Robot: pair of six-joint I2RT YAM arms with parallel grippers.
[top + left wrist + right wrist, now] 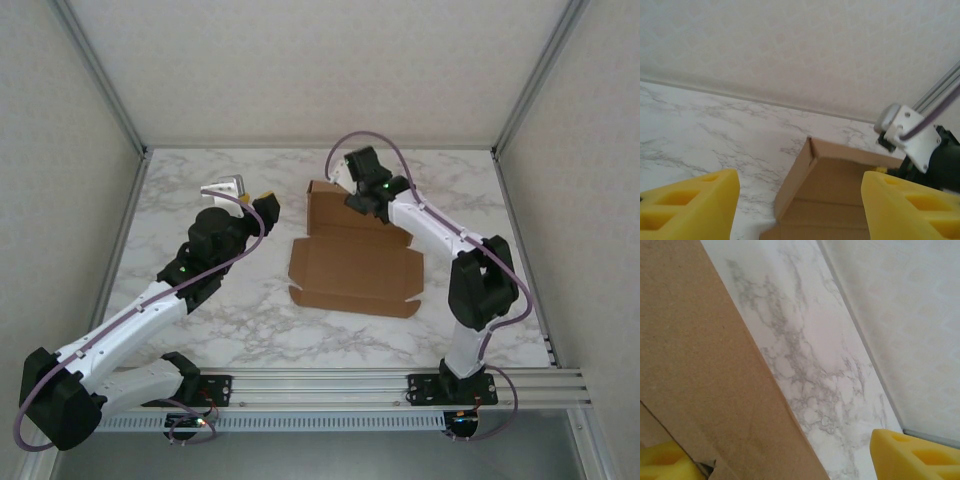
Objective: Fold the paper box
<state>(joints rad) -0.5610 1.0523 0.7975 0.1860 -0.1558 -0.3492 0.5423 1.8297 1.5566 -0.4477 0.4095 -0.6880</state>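
Observation:
The paper box [355, 268] is brown cardboard in mid-table, its near panel flat and its far part [325, 197] folded up into walls. My right gripper [362, 192] hangs over the far wall. In the right wrist view it [790, 460] is open and straddles the cardboard wall [700, 365], with one yellow fingertip [662, 462] on the box side and the other [915, 455] over the marble. My left gripper [262, 207] hovers just left of the box, apart from it. In the left wrist view it [800, 210] is open, with the box's raised corner [812, 150] ahead between the fingers.
The marble tabletop [200, 300] is walled by pale panels at the back and sides, with metal posts at the corners. A rail [400, 385] carrying the arm bases runs along the near edge. The right arm's wrist camera [905, 131] shows beyond the box.

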